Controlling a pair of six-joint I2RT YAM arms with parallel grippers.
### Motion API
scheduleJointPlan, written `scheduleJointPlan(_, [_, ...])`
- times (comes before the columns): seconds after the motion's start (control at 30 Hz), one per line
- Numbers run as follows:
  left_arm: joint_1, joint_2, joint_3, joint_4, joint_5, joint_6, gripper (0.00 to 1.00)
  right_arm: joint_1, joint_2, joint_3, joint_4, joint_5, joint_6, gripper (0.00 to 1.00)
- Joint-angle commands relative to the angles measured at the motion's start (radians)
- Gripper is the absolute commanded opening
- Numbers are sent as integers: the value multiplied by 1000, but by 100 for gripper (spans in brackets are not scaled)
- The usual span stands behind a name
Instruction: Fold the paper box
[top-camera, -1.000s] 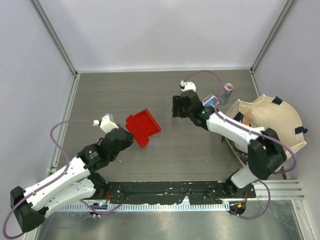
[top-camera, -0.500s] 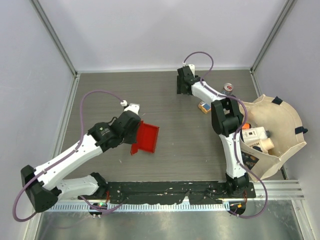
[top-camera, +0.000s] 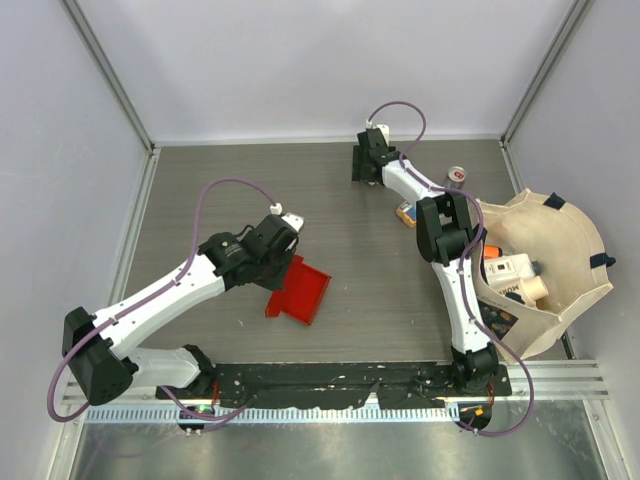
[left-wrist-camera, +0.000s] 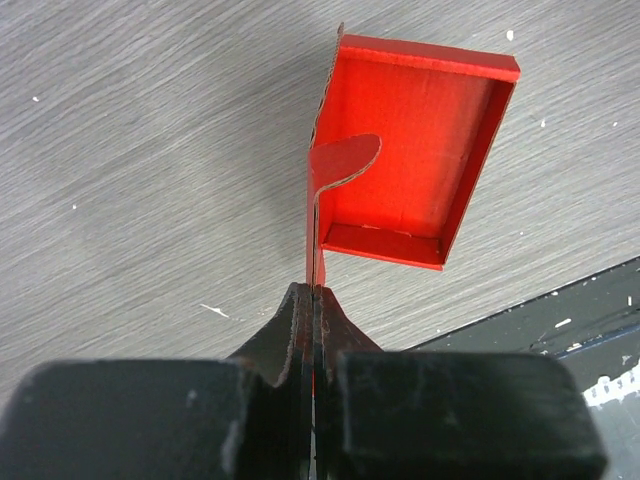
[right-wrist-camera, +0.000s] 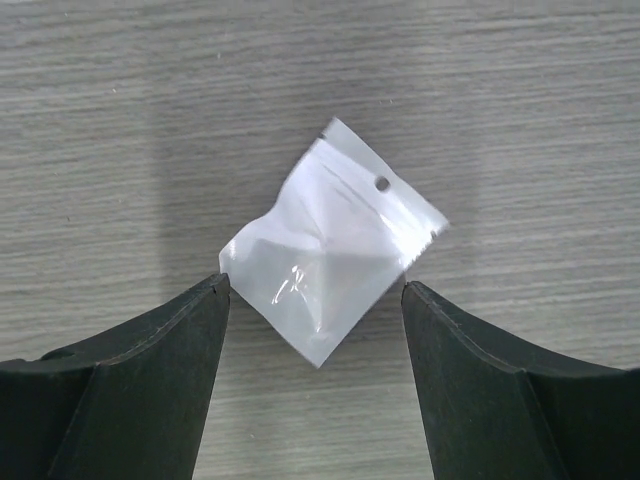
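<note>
Overhead, grey wood-grain table (top-camera: 340, 205) between pale walls (top-camera: 320, 60); left pincer (left-wrist-camera: 313, 300) pinches paper box (left-wrist-camera: 410, 150), right pincer (right-wrist-camera: 315, 288) spread.

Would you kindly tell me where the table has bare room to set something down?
Bare table at the far left, beyond the left arm, and in the middle, between the paper box and the right arm. The far right is crowded: can, orange-and-blue packet, cloth bag.

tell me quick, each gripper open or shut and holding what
Left gripper: shut on a flap of the paper box.
Right gripper: open, holding nothing; a small plastic bag lies below, between its jaws.
</note>
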Motion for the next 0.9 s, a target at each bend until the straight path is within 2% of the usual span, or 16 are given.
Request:
scheduleJointPlan(0.0, [7, -18, 18, 41, 54, 17, 0, -9, 44, 90, 36, -23, 27, 75])
scheduleJointPlan(0.17, [7, -14, 7, 41, 60, 13, 0, -17, 119, 174, 4, -93, 39, 75])
scheduleJointPlan(0.23, [5, -17, 6, 44, 65, 13, 0, -20, 137, 202, -32, -101, 38, 72])
scheduleJointPlan(0.33, [5, -24, 3, 49, 68, 8, 0, -20, 145, 199, -49, -93, 30, 58])
scheduleJointPlan(0.37, [5, -23, 4, 49, 68, 3, 0, -18, 139, 181, -48, -93, 26, 48])
scheduleJointPlan(0.43, [7, -26, 7, 50, 54, -9, 0, -18, 127, 162, -59, -93, 23, 37])
scheduleJointPlan(0.53, [5, -24, 3, 61, 63, -23, 0, -20, 89, 97, -48, -93, 12, 29])
scheduleJointPlan(0.63, [5, -15, -8, 69, 82, -46, 0, -18, 49, 32, -40, -89, -11, 16])
scheduleJointPlan(0.73, [5, -7, -14, 69, 86, -78, 0, -18, -23, -51, -20, -92, -14, 12])
scheduleJointPlan(0.87, [7, 0, -22, 75, 71, -125, 0, -12, -170, -251, 61, -115, 7, 9])
